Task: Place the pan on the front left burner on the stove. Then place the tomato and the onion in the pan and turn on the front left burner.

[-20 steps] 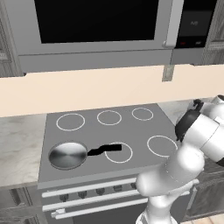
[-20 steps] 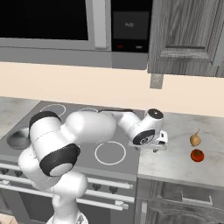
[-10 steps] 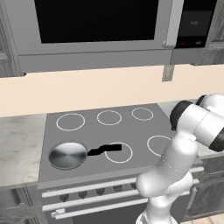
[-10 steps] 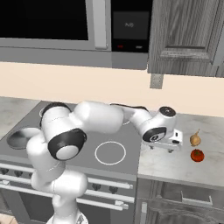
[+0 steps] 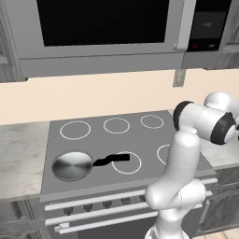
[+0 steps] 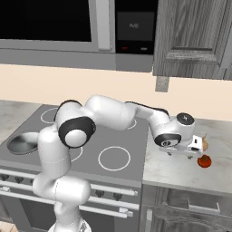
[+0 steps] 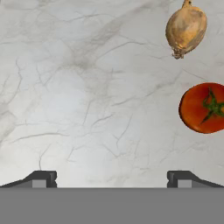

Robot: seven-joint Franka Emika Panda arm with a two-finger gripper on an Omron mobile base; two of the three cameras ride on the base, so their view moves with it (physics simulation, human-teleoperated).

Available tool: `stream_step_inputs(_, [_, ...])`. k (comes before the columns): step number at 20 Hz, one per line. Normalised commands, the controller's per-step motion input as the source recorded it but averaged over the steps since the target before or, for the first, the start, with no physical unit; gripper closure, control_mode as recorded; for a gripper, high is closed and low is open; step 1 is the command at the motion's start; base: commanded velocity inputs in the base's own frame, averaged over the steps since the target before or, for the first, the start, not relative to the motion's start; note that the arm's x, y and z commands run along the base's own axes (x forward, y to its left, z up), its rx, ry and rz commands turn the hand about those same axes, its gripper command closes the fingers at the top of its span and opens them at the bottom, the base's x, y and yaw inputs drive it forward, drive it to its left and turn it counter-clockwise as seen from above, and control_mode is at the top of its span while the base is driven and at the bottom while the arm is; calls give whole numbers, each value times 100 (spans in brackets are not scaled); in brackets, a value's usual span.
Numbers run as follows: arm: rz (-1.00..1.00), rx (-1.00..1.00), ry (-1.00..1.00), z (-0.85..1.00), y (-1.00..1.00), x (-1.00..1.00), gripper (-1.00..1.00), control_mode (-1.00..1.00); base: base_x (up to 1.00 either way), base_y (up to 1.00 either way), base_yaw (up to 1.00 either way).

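The steel pan (image 5: 72, 165) rests on the stove (image 5: 107, 140) at the front left, over the front left burner, black handle pointing right; its bowl also shows at the left edge (image 6: 21, 142). On the marble counter right of the stove lie the red tomato (image 7: 203, 107) (image 6: 205, 161) and the tan onion (image 7: 185, 28) (image 6: 205, 144). My gripper (image 6: 185, 154) hovers low over the counter just left of them, open, with bare counter between its fingertips (image 7: 111, 179). Both lie to the right of its right fingertip in the hand view.
Five more white burner rings mark the cooktop, one at front centre (image 5: 127, 162). Dark knobs (image 5: 107, 203) line the stove's front. A microwave (image 5: 102, 32) hangs above, a wood cabinet (image 6: 195, 36) over the counter (image 6: 176, 174).
The arm has swung right, from the stove's right edge out over the counter toward the tomato and onion. The gripper stayed open. The pan has not moved.
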Motion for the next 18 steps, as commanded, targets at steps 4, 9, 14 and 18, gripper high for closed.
stream_step_inputs(4, [0, 0, -11, 28, -47, 0, -100, -100, 0, 0, 0])
stream_step_inputs(9, [0, 0, -7, 22, -42, 0, -100, -100, 0, 0, 0])
stream_step_inputs(14, [0, 0, 0, 0, -38, 0, -100, -100, 0, 0, 0])
stream_step_inputs(18, [0, 0, 0, 0, -16, 0, -100, -100, 0, 0, 0])
